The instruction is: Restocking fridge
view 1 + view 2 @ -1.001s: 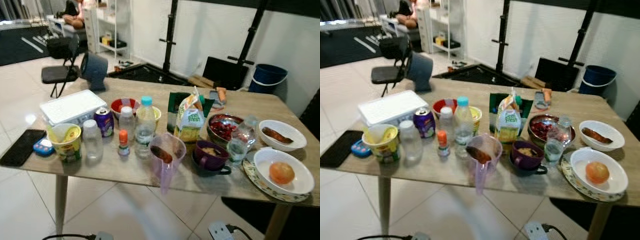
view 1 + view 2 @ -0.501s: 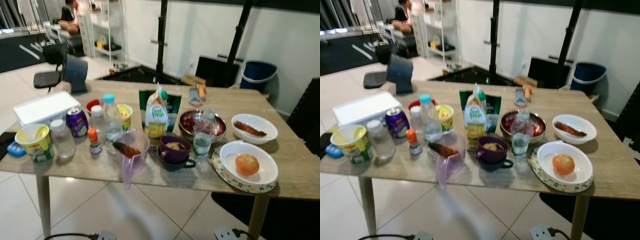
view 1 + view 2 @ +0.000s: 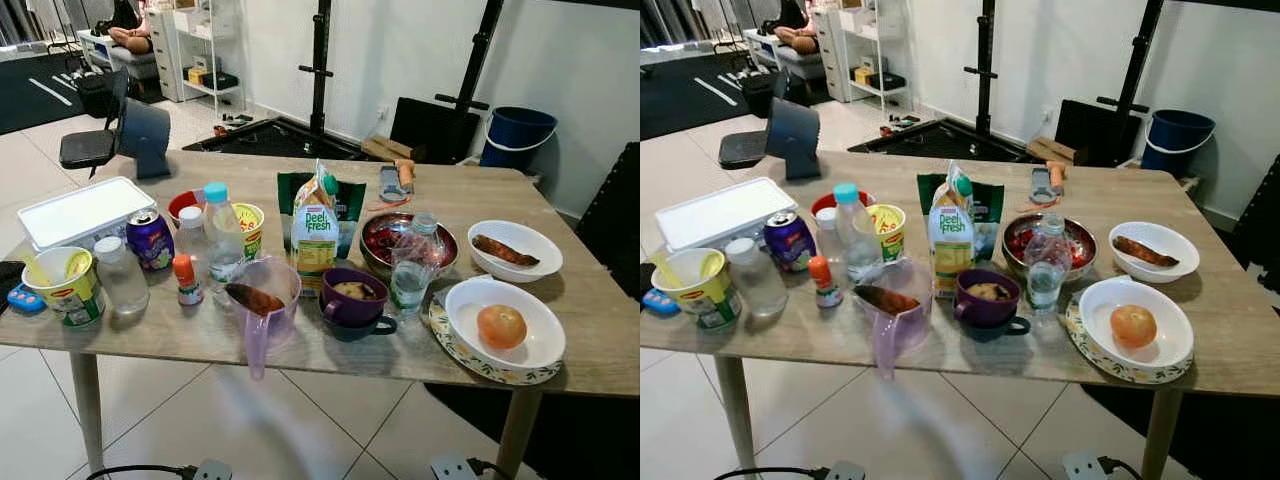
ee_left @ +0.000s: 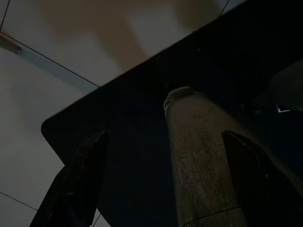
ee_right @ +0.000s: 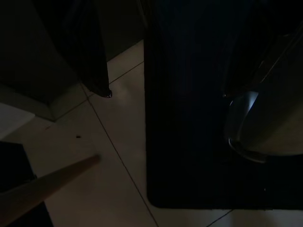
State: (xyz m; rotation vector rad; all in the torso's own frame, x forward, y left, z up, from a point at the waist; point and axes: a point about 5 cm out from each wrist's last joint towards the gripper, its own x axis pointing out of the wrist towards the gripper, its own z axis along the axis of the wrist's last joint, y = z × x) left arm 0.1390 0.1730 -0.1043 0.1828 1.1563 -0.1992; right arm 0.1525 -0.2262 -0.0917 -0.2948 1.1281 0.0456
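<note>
- Wooden desk (image 3: pixel 590 330) on white tile, crowded with fridge stock: juice carton (image 3: pixel 315 237), water bottle (image 3: pixel 409 270), purple mug (image 3: pixel 351 300), plastic jug (image 3: pixel 262 300) at near edge.
- Left hand (image 4: pixel 165 189): fingers spread, idle, aimed at floor.
- Right hand: state not discernible in dark wrist view.
- Risk: tight packing; reaching for carton likely to topple bottle or jug.

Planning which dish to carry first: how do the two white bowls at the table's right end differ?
The near white bowl sits on a patterned plate and holds a round orange fruit; the far white bowl sits directly on the table, holding an elongated brown piece. The near one looks larger. Both are upright and uncovered.
</note>
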